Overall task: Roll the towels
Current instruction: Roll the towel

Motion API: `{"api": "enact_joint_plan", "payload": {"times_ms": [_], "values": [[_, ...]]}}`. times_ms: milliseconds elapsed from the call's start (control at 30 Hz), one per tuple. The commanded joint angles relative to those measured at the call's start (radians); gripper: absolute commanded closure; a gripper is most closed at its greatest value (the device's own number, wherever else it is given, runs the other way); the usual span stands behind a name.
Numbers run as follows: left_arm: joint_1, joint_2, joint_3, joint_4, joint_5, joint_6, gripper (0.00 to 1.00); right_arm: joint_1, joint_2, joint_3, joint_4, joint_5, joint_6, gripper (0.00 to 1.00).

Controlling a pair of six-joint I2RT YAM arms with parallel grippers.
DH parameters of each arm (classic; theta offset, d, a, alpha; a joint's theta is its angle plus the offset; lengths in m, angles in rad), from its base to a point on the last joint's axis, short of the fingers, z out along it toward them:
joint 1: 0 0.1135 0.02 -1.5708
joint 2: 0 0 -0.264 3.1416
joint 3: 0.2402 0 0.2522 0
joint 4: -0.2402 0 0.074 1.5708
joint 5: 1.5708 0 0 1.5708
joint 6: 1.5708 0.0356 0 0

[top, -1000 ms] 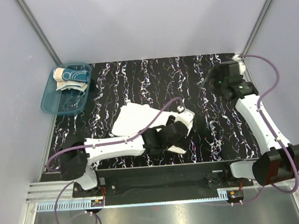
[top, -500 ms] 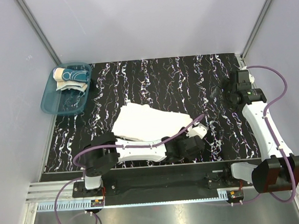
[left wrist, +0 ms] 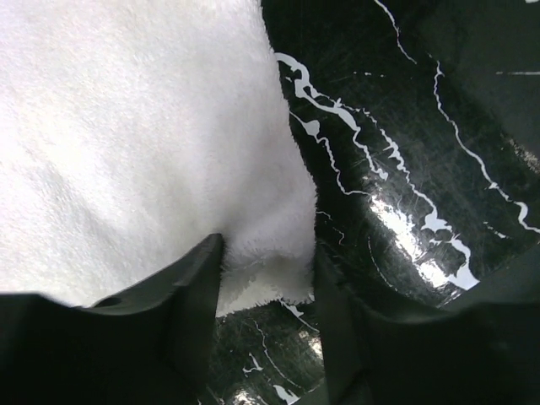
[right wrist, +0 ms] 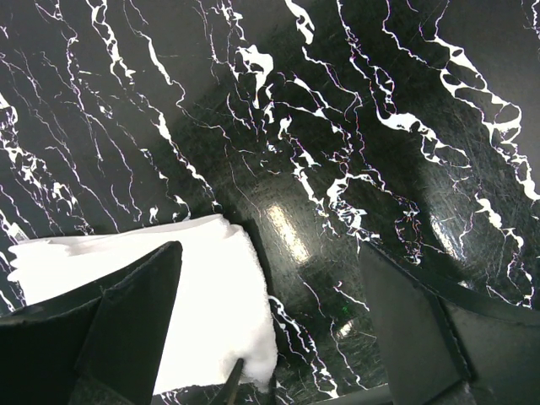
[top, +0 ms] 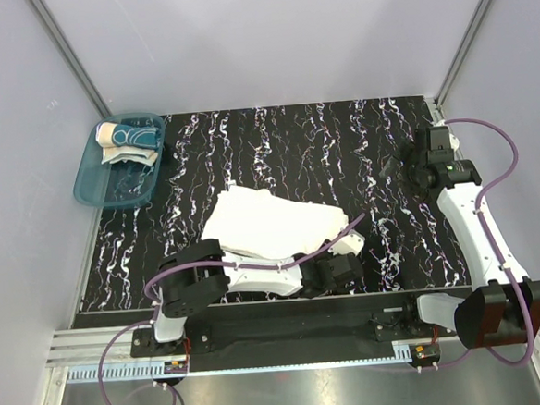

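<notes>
The white towel (top: 267, 226) lies loosely folded on the black marbled table, left of the middle. My left gripper (top: 346, 257) is low at its near right corner. In the left wrist view the towel (left wrist: 126, 126) fills the upper left, and the corner bunches between the two fingers of the gripper (left wrist: 268, 270), touching both. My right gripper (top: 393, 168) hangs open over bare table at the far right. Its wrist view shows the gripper (right wrist: 270, 253) with wide jaws and the towel (right wrist: 211, 312) well below. The patterned cream towel (top: 126, 138) lies in the tub.
The teal plastic tub (top: 111, 181) sits at the far left corner of the table. Grey walls close in the back and both sides. The left arm's purple cable arches over the white towel's near edge.
The left arm drew back toward the near edge and dropped to the towel's corner, its jaws narrowing around it. The right arm swung slightly right, then held still.
</notes>
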Motion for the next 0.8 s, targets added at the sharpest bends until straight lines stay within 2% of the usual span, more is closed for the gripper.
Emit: {"api": "enact_joint_plan", "payload": {"times_ms": [0,67,100,200,333,500,600,633,700,767], "values": [[-0.004,0.021,-0.009,0.065,-0.006,-0.004,0.58,-0.004,0.007,0.002,0.015,-0.013,-0.009,0.08],[-0.005,0.025,-0.02,0.077,-0.001,-0.012,0.63,-0.004,0.011,0.002,0.017,-0.016,-0.008,0.08],[-0.005,0.027,-0.032,0.08,-0.003,-0.015,0.77,-0.004,0.013,0.002,0.017,-0.014,-0.008,0.08],[-0.005,0.012,-0.047,0.08,-0.012,-0.033,0.99,-0.004,0.016,0.003,0.02,-0.025,-0.008,0.08],[0.009,-0.065,-0.087,0.101,0.012,-0.072,1.0,-0.004,0.008,0.008,0.035,-0.078,-0.014,0.09],[0.111,-0.241,-0.197,0.236,0.219,-0.16,1.0,-0.004,-0.039,-0.017,0.11,-0.267,-0.022,0.1],[0.209,-0.347,-0.319,0.367,0.371,-0.275,1.0,-0.004,-0.065,-0.043,0.156,-0.373,-0.017,0.12],[0.241,-0.396,-0.352,0.409,0.472,-0.356,1.0,-0.004,-0.073,-0.049,0.165,-0.404,-0.015,0.12],[0.316,-0.439,-0.448,0.515,0.518,-0.43,1.0,-0.004,-0.076,-0.055,0.168,-0.428,-0.019,0.12],[0.343,-0.49,-0.474,0.502,0.549,-0.504,1.0,-0.004,-0.081,-0.07,0.188,-0.482,-0.023,0.16]]}}
